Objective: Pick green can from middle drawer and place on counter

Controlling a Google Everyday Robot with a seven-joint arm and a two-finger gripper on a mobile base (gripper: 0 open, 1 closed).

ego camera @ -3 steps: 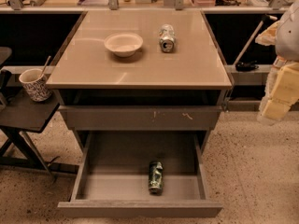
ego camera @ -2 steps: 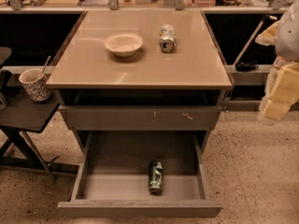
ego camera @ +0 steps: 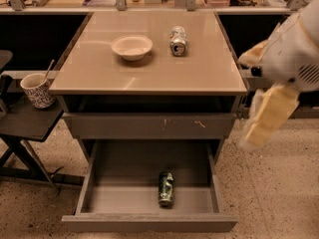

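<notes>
**Spotter:** What have you got to work with?

**Me:** The counter (ego camera: 149, 76) is the big tan top. A bowl (ego camera: 131, 47) sits far left on it and a pale can (ego camera: 177, 40) lies just right of the bowl, so I'd set down on the bare near half. Below, the middle drawer (ego camera: 149, 222) stands pulled out toward me with its floor exposed

**Spotter:** And the arm?

**Me:** My gripper (ego camera: 266, 118) hangs off the right side of the cabinet, about level with the scratched drawer front (ego camera: 149, 126) and well apart from everything. It is spread wide, so I'd keep it spread going down

**Spotter:** How will you take it?

**Me:** The green can (ego camera: 166, 188) lies on its side on the drawer floor, right of centre and close to the near wall, its long axis running near to far. I'd come in from above, clear of the counter's near edge, and close on its round sides from left and right at mid-length. I judge it would roll sideways if nudged

**Spotter:** Sure it's the right one?

**Me:** Green-and-white patterned sides, small, and probably light
</notes>
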